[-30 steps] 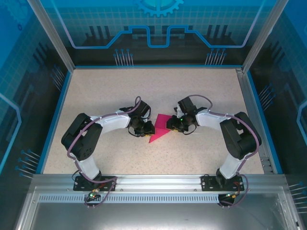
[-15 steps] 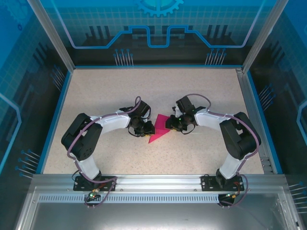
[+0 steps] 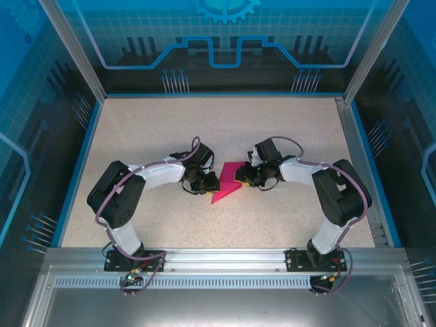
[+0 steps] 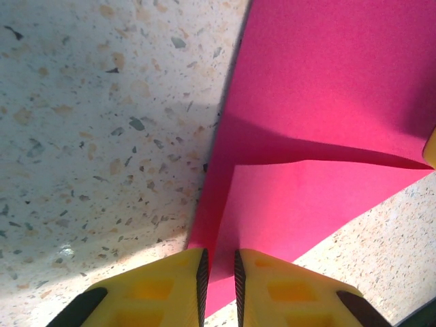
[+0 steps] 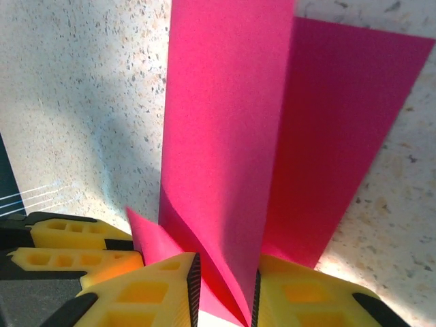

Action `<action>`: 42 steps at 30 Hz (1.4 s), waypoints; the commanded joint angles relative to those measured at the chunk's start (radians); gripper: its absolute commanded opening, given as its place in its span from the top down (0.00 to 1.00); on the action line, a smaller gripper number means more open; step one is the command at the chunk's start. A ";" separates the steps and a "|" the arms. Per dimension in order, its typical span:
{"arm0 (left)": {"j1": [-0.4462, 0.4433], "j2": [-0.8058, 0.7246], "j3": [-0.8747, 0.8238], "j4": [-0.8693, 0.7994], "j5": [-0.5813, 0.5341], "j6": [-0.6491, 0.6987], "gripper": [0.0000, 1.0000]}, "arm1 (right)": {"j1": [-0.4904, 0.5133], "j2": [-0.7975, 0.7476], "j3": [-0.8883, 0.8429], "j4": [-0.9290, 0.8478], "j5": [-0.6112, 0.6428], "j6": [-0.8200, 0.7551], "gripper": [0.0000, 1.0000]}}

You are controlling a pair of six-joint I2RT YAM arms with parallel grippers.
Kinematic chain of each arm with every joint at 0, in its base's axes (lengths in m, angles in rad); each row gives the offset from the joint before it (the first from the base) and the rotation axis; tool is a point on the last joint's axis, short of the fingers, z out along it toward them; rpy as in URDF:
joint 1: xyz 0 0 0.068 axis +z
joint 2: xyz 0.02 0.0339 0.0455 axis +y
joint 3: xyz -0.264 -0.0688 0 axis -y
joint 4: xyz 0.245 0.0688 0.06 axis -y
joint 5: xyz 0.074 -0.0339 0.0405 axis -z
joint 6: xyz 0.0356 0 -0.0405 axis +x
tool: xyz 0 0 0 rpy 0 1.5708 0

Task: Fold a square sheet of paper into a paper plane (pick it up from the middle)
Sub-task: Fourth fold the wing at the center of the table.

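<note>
The square sheet of paper [image 3: 227,184] is magenta-pink and lies partly folded at the middle of the table between both arms. My left gripper [image 3: 210,183] is at its left edge. In the left wrist view the jaws [image 4: 218,286] are slightly open around a folded layer of the sheet [image 4: 327,102], which shows a raised flap and a crease. My right gripper [image 3: 244,179] is at the right edge. Its jaws [image 5: 225,296] stand a narrow gap apart around a curled fold of the sheet [image 5: 225,122], which touches both pads. A long flap stands up from there.
The speckled table [image 3: 204,129] has a blue rim and glass walls on three sides. A metal rail [image 3: 218,257] carries the arm bases at the near edge. In the right wrist view, yellow fingers [image 5: 68,240] of the left gripper sit close by.
The right gripper's jaws have narrowed around the fold, and its wrist has shifted slightly right. The left arm and its grip have not moved.
</note>
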 commanded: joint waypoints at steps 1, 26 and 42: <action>-0.008 -0.018 0.014 -0.024 -0.017 0.010 0.79 | -0.010 -0.021 -0.030 0.058 -0.048 0.036 0.74; -0.280 -0.130 0.015 -0.069 -0.423 0.112 0.55 | -0.012 -0.038 0.041 0.010 -0.090 0.033 0.83; -0.376 -0.033 0.073 -0.150 -0.713 0.082 0.55 | -0.012 -0.047 0.063 -0.022 -0.087 0.030 0.82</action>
